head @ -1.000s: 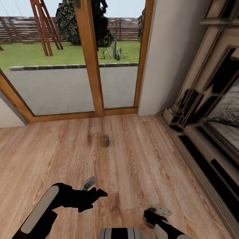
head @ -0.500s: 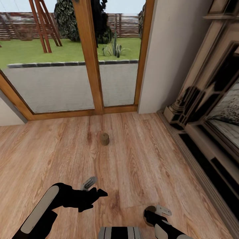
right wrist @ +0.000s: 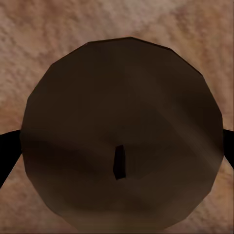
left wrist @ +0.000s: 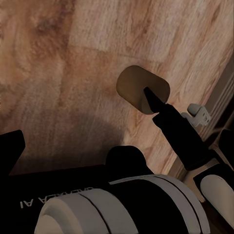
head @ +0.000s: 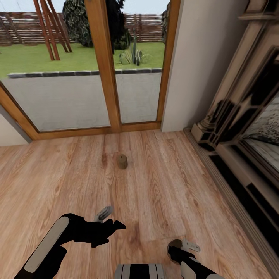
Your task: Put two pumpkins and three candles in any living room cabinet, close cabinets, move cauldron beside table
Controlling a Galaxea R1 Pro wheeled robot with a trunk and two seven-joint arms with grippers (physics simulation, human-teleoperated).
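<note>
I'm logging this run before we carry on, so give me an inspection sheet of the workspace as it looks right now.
Surface: wood plank floor, bare apart from the candles.
Job's things: one candle stands upright on the floor ahead, near the glass doors; a second candle sits between the right gripper's fingers, wick up.
Clutter: nothing seen.
Grippers: left gripper low over the floor, holding nothing, whether open or shut unclear; right gripper shut on the second candle, dark fingers at its sides.
Cables: nothing seen.
Surroundings: pale wall, fireplace surround on the right, garden beyond the doors.
</note>
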